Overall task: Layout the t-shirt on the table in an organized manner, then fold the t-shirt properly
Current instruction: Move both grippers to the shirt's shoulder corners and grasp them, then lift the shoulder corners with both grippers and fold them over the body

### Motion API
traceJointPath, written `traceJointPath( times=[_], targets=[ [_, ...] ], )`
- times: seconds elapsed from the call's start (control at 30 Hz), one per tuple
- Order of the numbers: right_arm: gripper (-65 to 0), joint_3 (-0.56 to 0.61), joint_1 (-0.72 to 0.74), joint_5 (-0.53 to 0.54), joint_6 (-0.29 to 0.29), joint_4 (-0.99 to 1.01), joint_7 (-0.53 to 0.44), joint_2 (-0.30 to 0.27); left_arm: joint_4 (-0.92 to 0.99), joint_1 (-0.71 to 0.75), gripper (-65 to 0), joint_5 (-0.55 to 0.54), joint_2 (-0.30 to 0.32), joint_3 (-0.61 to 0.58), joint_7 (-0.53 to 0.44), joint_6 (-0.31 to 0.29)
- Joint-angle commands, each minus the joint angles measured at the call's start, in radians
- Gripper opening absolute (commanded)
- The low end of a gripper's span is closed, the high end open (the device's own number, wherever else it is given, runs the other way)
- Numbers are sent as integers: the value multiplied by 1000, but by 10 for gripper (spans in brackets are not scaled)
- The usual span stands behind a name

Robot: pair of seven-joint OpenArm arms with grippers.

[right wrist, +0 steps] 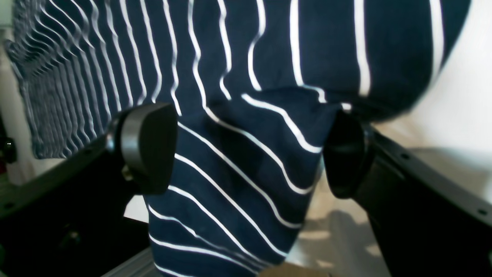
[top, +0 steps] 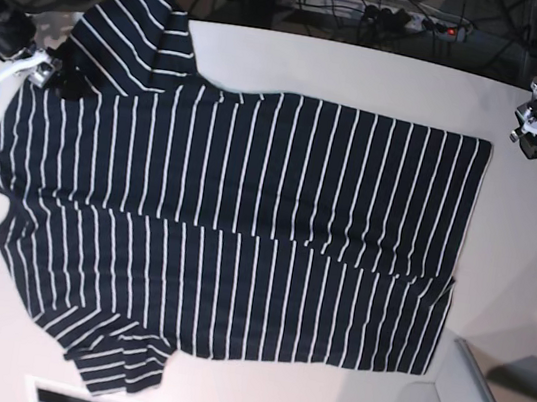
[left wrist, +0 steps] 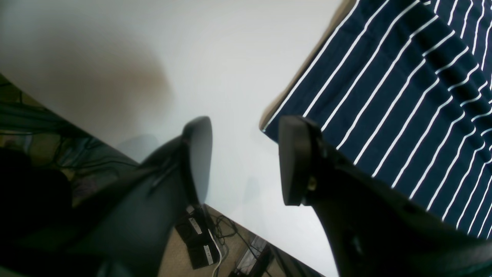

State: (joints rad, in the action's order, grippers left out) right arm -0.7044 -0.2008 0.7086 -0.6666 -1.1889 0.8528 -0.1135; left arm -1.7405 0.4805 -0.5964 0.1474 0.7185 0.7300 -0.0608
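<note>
The left gripper [left wrist: 246, 161] carries two matte black, rounded, paddle-shaped pads on dark moulded arms, with a small brass-coloured screw just behind the right-hand pad, while the right gripper [right wrist: 250, 150] has the same black pads on black arms dotted with small screw holes.

Beyond the far edge, a power strip [top: 416, 23] and tangled dark cables [top: 328, 3] are seen on the floor. A tan carpeted floor [left wrist: 175, 256] with black boxes [left wrist: 198, 240] is shown below. Bright, diffuse light is cast throughout.
</note>
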Motion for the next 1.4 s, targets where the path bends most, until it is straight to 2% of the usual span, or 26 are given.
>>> traceJointPath(
  times=[0.0,0.1,0.17,0.27,0.43,0.47,0.53,0.67,0.77,0.83,1.1,1.37],
  targets=[
    [-108,-14,-10,-47,21,14,18,-4,-17,4,-375,-6,13,8,-19,-7],
    [-111,-7,-15,-47,21,31,1,-4,-17,4,-375,-6,13,8,-19,-7],
    [-159,9,-15,-47,21,43,1,-2,-17,4,-375,-6,13,8,-19,-7],
    [-306,13,-10,-47,21,66,1,-1,-16,2,-370,-9,13,8,-19,-29],
    [-636,13,-10,-47,21,77,1,-4,-6,-3,-342,-9,13,8,-17,-181],
    [-650,13,-10,-47,21,77,3,-4,9,-3,-314,-9,13,8,-17,-196],
    [-630,13,-13,-47,21,77,3,-4,55,-10,-263,-9,13,8,-19,-196],
    [-645,13,-18,-48,21,77,3,-4,195,-52,-245,-32,10,53,-19,-216],
    [-645,13,-21,-48,21,77,6,-5,279,-58,-245,-129,13,123,-19,-311],
    [-645,15,-24,-48,21,74,6,-5,308,-59,-245,-148,16,158,-19,-359],
    [-645,15,-24,-48,21,73,9,-5,419,-144,-245,-132,18,163,-19,-359],
    [-645,15,-25,-48,21,73,9,-18,505,-285,-245,76,-7,161,-19,-359]
  ],
)
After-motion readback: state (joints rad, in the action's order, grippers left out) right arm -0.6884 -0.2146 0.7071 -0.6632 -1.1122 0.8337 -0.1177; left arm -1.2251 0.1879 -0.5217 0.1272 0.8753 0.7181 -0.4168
